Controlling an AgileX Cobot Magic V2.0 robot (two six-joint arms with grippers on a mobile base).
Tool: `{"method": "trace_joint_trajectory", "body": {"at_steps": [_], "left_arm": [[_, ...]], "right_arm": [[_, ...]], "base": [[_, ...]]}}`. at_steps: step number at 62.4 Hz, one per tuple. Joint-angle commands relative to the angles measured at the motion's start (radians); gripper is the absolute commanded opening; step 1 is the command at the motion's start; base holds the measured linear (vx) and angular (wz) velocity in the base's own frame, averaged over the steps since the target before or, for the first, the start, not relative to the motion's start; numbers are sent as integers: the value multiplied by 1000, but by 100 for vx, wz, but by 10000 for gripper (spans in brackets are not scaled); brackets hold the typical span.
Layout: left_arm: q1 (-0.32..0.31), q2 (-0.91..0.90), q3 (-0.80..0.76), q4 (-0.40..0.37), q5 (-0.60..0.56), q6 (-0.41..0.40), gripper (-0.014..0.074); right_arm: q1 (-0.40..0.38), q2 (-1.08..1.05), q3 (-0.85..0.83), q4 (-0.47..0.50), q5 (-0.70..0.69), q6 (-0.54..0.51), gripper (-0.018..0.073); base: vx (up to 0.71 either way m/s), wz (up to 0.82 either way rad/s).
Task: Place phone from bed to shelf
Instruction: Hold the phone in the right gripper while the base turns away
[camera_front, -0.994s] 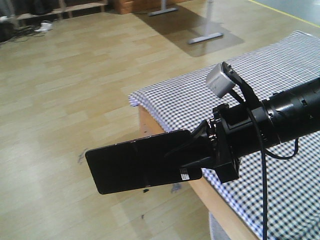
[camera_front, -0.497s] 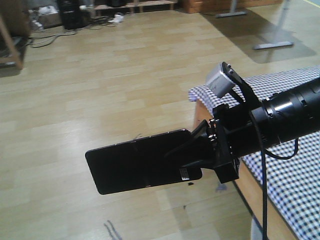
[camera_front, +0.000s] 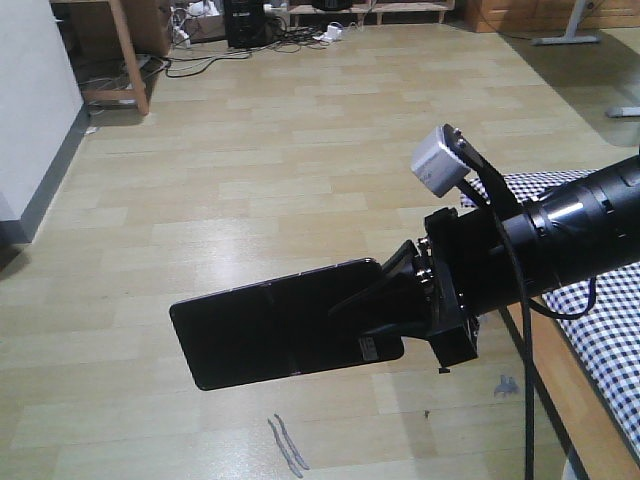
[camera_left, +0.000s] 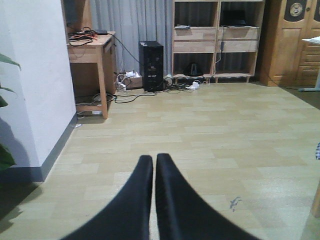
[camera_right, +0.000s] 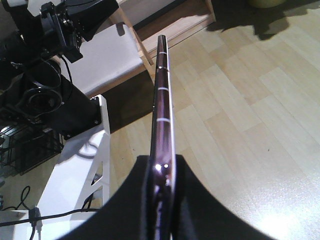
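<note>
**Front-facing view.** A smooth white wall (camera_front: 30, 110) with a grey skirting stands far left of the right claw (camera_front: 375, 312). A pale wood-plank floor (camera_front: 250, 170) spreads beneath and beyond the claw. The phone (camera_front: 275, 335) juts leftward from the claw, in the air above the floor. It is a thin, glossy black slab with a seam across its middle and a small white sticker near the gripped end. The claw's matte black fingers pinch the phone's right end. Just above and right of the claw sits a boxy silver-grey camera (camera_front: 440, 162), and a thin black cable (camera_front: 527, 400) hangs down to the right. Lower right of the claw is a corner of the bed (camera_front: 612, 335), with a black-and-white check sheet over a light wooden frame. The phone is apart from it.

**Left wrist view.** The left claw (camera_left: 154, 167) shows two tapered black fingers (camera_left: 172, 200) pressed almost together, with only a sliver of floor between them. Ahead and to its left stands a brown wooden desk (camera_left: 92, 42). Straight ahead is a black computer tower (camera_left: 151, 65). Ahead and to the right is the shelf (camera_left: 196, 34), made of pale wood boards and upright dividers forming compartments.

**Right wrist view.** The phone (camera_right: 162, 100) appears edge-on as a narrow strip with a glossy pinkish rim. It is clamped between the right claw's (camera_right: 162, 187) two black pads (camera_right: 130, 200).
</note>
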Motion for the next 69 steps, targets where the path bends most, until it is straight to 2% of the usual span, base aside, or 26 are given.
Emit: {"method": "trace_joint_trajectory", "body": {"at_steps": [1,69], "left_arm": [[-4,-13,-21,-9,-72,-6,1],[-4,-13,-21,-9,-72,-6,1]], "right_arm": [[-2,-34,-25,86,76,-10,-2],[-2,-34,-25,86,76,-10,-2]], "base": [[-4,18],[9,5]]}}
